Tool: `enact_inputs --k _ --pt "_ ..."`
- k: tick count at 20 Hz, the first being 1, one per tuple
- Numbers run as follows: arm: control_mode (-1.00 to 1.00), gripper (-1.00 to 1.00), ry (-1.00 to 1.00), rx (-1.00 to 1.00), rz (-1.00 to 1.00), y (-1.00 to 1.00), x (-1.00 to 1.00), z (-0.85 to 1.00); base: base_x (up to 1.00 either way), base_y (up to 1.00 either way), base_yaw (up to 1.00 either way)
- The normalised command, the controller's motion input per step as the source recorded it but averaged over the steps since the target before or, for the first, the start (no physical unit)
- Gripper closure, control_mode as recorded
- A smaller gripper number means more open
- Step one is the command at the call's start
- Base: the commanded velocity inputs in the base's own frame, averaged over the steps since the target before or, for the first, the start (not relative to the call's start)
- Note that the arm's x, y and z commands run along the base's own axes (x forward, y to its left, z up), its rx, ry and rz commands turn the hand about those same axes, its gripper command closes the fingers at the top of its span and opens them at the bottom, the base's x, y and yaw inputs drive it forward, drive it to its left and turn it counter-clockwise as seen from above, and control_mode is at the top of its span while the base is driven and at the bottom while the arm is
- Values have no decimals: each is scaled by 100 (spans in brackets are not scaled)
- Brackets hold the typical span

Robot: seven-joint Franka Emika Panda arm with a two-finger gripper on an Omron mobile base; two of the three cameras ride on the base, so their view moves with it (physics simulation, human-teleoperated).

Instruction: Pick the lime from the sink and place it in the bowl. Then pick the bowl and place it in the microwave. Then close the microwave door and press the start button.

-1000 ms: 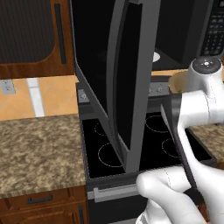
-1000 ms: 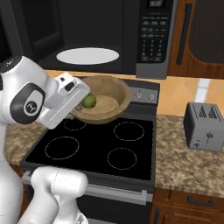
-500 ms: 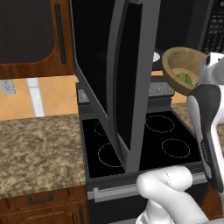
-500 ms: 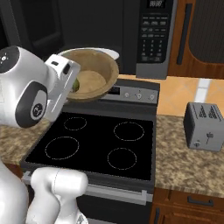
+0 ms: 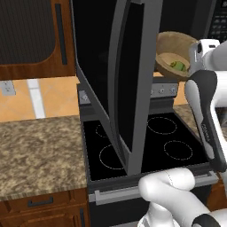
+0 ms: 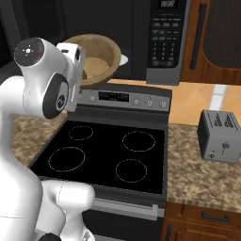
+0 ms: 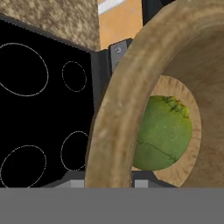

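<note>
While the microwave door [image 5: 126, 88] stands swung wide open over the stove [image 6: 108, 155], the gripper [image 7: 110, 181] is clamped on the rim of the bowl [image 6: 96, 59] — holding it tilted, raised above the stove's rear edge, at the microwave [image 6: 162, 40] opening. The lime [image 7: 162, 133] rests inside the bowl.

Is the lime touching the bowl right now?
Touching. In the hand view the lime rests against the inner floor of the tilted bowl, with no gap visible.
</note>
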Motion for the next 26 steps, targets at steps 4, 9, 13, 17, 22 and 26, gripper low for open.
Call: enact_inputs --k 4,9,13,17,22,26 --pt "-100 100 0 -10 11 4 70 22 0 0 0" --pt "-100 100 5 -6 11 4 79 16 0 0 0" --pt "-100 100 6 0 10 1 70 14 0 0 0" --pt "-100 100 3 -3 8 1 70 11 0 0 0" --pt "-100 100 6 -5 5 3 69 1 0 0 0" --pt "-100 100 8 -2 3 9 71 0 0 0 0"
